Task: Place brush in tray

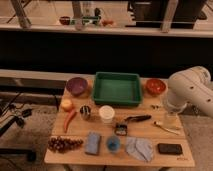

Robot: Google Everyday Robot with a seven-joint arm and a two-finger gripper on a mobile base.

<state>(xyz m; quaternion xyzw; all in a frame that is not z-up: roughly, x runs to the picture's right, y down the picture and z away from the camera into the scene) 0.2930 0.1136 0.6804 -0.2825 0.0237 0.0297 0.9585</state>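
Note:
The brush (pixel 132 122) lies flat on the wooden table, its dark squarish head toward the front left and its slim black handle pointing right. The green tray (pixel 99 91) stands behind it at the table's back middle, with nothing visible inside. My white arm reaches in from the right, and the gripper (pixel 171 116) hangs down over the table's right side, to the right of the brush handle and apart from it. The gripper is open and holds nothing.
A purple bowl (pixel 76 86) and an orange bowl (pixel 155 86) flank the tray. A white cup (pixel 106 113), metal cup (pixel 85 112), red pepper (pixel 70 118), grapes (pixel 63 144), blue sponge (pixel 92 142), grey cloth (pixel 139 149), black slab (pixel 170 148) and pale utensil (pixel 167 127) crowd the table.

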